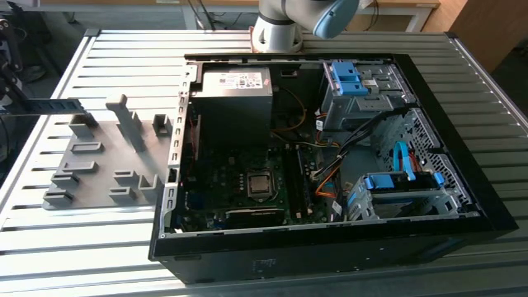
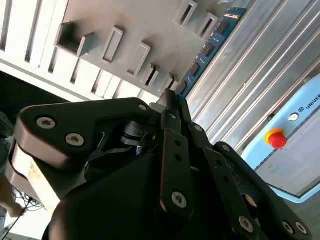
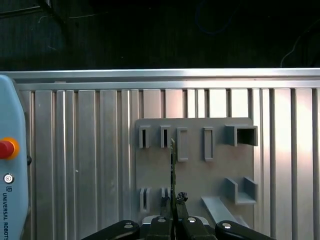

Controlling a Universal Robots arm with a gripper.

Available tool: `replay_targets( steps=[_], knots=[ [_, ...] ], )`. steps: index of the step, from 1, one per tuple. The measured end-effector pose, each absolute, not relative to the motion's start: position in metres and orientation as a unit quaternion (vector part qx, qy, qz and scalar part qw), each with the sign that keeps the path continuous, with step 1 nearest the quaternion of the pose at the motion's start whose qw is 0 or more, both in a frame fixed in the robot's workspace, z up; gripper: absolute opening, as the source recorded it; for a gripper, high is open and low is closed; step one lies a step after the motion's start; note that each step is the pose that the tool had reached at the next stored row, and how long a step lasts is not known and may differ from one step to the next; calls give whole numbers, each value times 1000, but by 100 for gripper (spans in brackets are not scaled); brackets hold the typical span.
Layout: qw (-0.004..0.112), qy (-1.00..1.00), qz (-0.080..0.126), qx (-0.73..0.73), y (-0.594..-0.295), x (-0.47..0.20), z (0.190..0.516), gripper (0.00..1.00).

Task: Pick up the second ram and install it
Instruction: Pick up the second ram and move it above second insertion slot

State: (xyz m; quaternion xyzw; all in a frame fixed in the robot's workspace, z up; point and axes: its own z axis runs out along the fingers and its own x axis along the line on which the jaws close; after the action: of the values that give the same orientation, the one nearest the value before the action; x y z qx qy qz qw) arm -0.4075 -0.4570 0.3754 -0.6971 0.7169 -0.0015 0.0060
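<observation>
My pincer [image 3: 173,199] is clamped on the ram [image 1: 49,106], exterior view's left edge; I'd hold it level, clear of the holder [image 1: 95,179].

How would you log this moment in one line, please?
gripper: shut on second ram | position: at grey holder block | computer case: open, ram not in it

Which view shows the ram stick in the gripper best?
The second wrist view: the second ram shows its blue face and black chips, running out from the gripper. The first wrist view shows the ram edge-on; the exterior view shows the ram small, at the exterior view's left.
</observation>
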Motion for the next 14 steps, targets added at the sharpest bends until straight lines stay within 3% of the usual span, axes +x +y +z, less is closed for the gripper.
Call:
replay_targets(
  steps=[14],
  knots=[
    [6, 717, -2, -697, -457, -407, 409, 14]
  ],
)
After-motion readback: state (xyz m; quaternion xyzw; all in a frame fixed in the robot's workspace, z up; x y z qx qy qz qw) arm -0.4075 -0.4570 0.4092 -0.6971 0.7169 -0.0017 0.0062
